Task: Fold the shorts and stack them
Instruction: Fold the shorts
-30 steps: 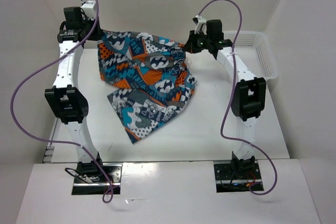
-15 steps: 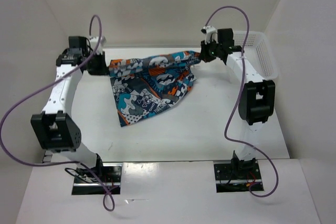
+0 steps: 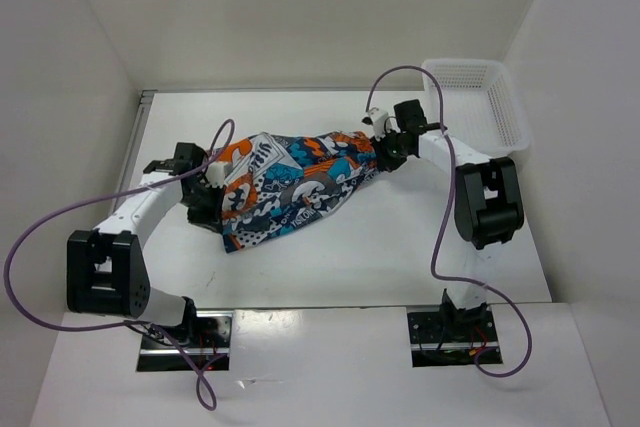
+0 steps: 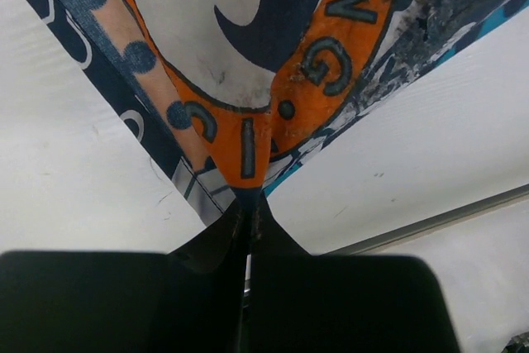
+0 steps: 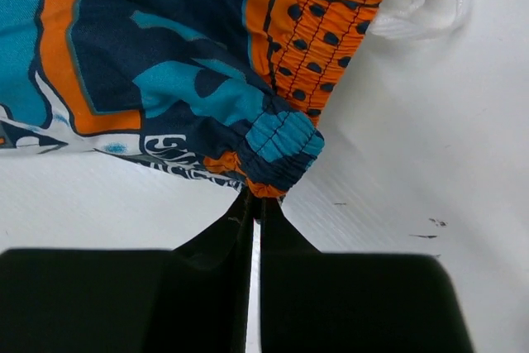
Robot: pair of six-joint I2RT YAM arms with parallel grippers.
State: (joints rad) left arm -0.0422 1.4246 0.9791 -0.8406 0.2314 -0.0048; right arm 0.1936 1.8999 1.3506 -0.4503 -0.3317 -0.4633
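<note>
We are pinching the soft cartoon-print fabric shorts in teal, orange, navy and white (image 3: 290,182) at both ends. Our left gripper (image 4: 248,206) is clamping their left edge and our right gripper (image 5: 253,198) their gathered waistband. The cloth is spanning between them, mid-way across the white table (image 3: 400,237).
</note>
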